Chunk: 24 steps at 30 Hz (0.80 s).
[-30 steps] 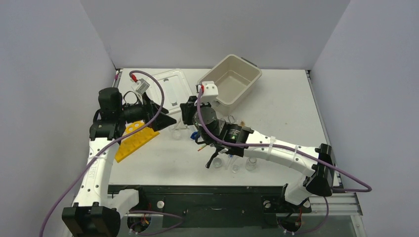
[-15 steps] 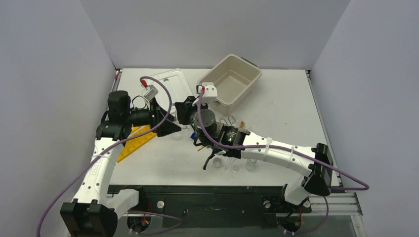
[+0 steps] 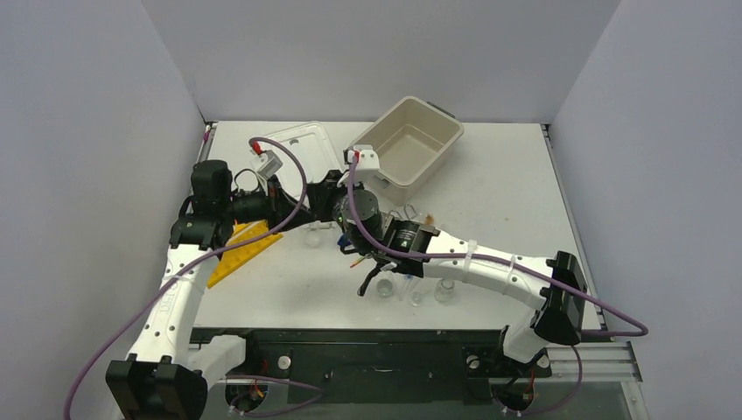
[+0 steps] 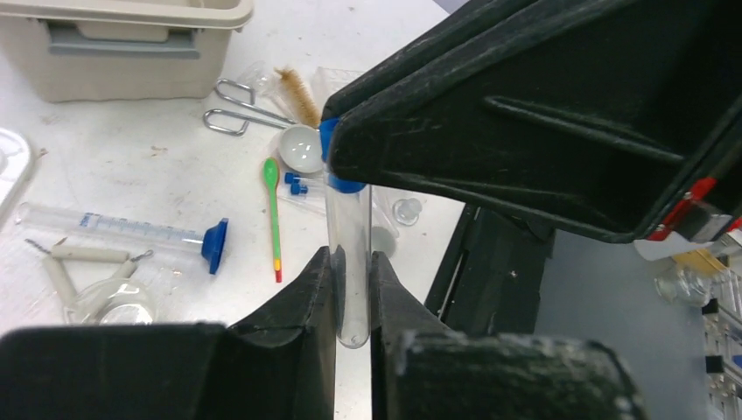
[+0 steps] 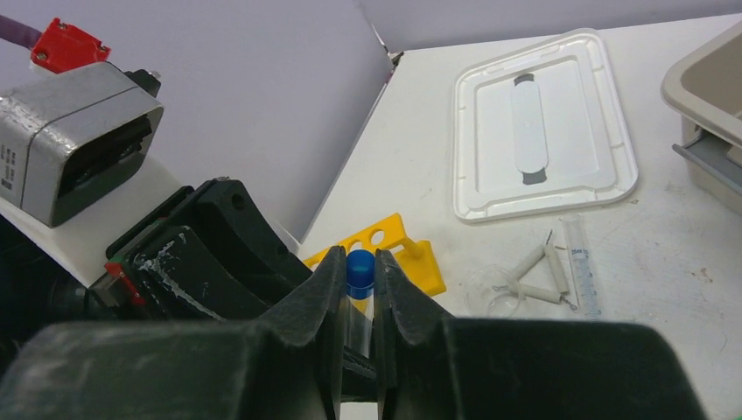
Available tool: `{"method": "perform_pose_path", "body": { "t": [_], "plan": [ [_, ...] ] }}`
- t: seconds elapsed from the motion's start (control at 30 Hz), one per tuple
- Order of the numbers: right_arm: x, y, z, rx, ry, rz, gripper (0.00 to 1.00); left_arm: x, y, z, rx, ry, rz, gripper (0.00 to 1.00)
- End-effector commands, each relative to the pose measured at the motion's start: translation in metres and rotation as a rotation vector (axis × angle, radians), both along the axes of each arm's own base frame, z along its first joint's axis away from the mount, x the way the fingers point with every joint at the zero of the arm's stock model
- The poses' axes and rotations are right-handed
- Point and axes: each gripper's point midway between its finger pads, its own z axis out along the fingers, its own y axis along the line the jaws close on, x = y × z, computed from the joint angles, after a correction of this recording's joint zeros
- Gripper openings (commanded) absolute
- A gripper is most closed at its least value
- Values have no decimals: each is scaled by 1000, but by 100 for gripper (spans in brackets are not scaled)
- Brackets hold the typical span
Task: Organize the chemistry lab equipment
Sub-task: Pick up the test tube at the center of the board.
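Test tube (image 4: 347, 219): clear glass with a blue cap (image 4: 327, 144), held in the air above the desk (image 3: 507, 192), a little toward 9 o'clock from the desk's middle.
Yellow rack (image 3: 238, 249): on the desk at 8 o'clock of the tube.
Left pincer (image 4: 350, 262): clamped shut on the tube's rounded lower end.
Right pincer (image 5: 359, 265): clamped shut on the same tube, on the cap.
Tub (image 3: 407, 140): at 2 o'clock of the tube.
Risk: both arms grip one glass tube, so pulling or twisting against each other could crack it.
Risk on release: the left hold sits low on rounded glass. If the right lets go, the tube may tip or slide out onto the desk.
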Motion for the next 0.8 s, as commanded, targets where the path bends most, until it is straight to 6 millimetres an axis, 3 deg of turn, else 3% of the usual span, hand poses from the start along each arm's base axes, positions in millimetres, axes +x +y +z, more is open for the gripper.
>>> {"method": "perform_pose_path", "body": {
  "t": [0.0,0.17,0.33,0.37,0.4,0.47,0.77],
  "plan": [
    [-7,9,13,71,41,100,0,17,10,14,80,-145,70,0],
    [1,3,7,68,137,213,5,19,19,4,163,-183,99,0],
    [0,-8,0,-12,210,298,34,20,25,-4,222,-209,115,0],
    [-2,-8,9,-16,199,324,36,19,25,-4,225,-212,112,0],
    [-4,-9,3,-46,219,332,44,17,25,-7,225,-204,105,0],
    [-7,-7,13,-70,224,360,51,14,24,-9,225,-206,97,0],
    [-13,13,-13,-142,320,445,53,5,24,-11,249,-224,85,0]
  ]
}}
